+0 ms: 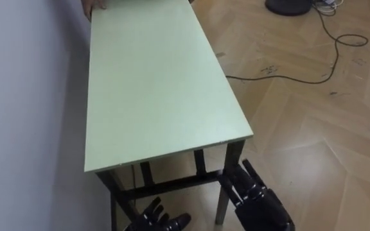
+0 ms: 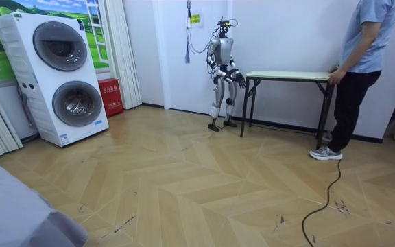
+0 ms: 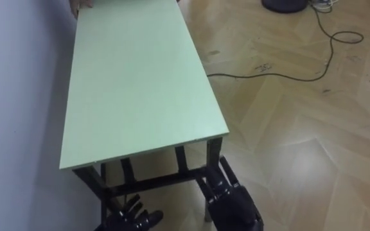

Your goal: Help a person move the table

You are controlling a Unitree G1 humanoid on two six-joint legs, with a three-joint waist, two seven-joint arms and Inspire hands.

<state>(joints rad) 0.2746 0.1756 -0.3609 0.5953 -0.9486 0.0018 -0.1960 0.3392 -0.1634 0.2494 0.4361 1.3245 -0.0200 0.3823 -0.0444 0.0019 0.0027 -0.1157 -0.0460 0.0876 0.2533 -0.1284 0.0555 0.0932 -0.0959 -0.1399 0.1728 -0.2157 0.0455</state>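
Note:
A long table [image 1: 159, 83] with a pale green top and black legs stands along the white wall. I stand at its near end, as the room view shows [image 2: 286, 75]. My left hand [image 1: 151, 218] hangs below the near edge with fingers spread, touching nothing. My right hand [image 1: 257, 192] is lower right of the corner, its straight fingers pointing up beside the near right leg [image 1: 227, 183]. At the far end a person [image 2: 362, 62] stands with a hand [image 1: 95, 5] on the tabletop's edge.
The white wall [image 1: 24, 115] runs close along the table's left side. A dark cable [image 1: 288, 78] and a round black base [image 1: 289, 6] lie on the wooden floor to the right. Stacked white laundry machines [image 2: 67, 75] stand far off at the room view's left.

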